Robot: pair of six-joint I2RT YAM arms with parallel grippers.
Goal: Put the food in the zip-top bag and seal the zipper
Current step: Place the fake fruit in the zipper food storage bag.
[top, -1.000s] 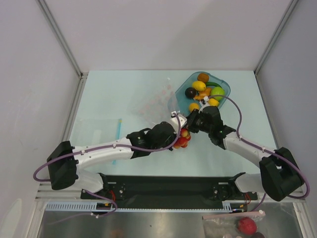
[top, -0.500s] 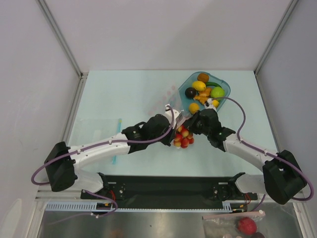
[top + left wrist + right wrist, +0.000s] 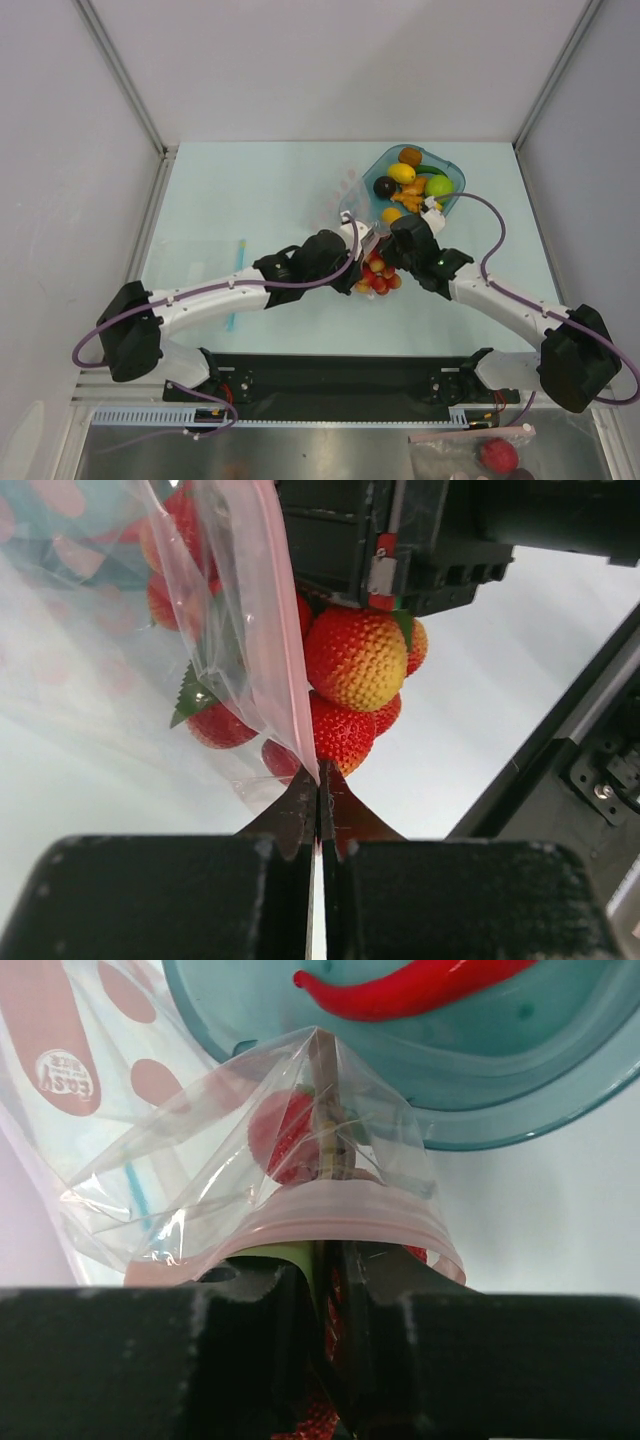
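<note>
My left gripper point(image 3: 356, 243) is shut on the pink zipper point(image 3: 268, 630) at the mouth edge of the clear zip-top bag point(image 3: 344, 196), holding it up. My right gripper point(image 3: 388, 252) is shut on a cluster of red strawberries point(image 3: 379, 279) by its tan stem. In the right wrist view the pink zipper point(image 3: 340, 1222) arches over my fingertips and part of the cluster point(image 3: 285, 1135) shows through the clear film. In the left wrist view the strawberries point(image 3: 355, 660) hang at the bag's mouth, some behind the plastic. More food lies in the teal tray point(image 3: 452, 180): a lemon point(image 3: 402, 172), a dark plum point(image 3: 384, 187), and green and orange pieces.
A light-blue stick point(image 3: 240, 252) lies on the table at the left. Another bag with a red ball point(image 3: 497, 455) sits below the table's near edge at the right. A red chili point(image 3: 400, 985) lies in the tray, close behind the bag.
The left gripper has held the bag's mouth nearly still. The strawberry cluster and right gripper have shifted slightly right, and the bag now bunches beside the tray.
</note>
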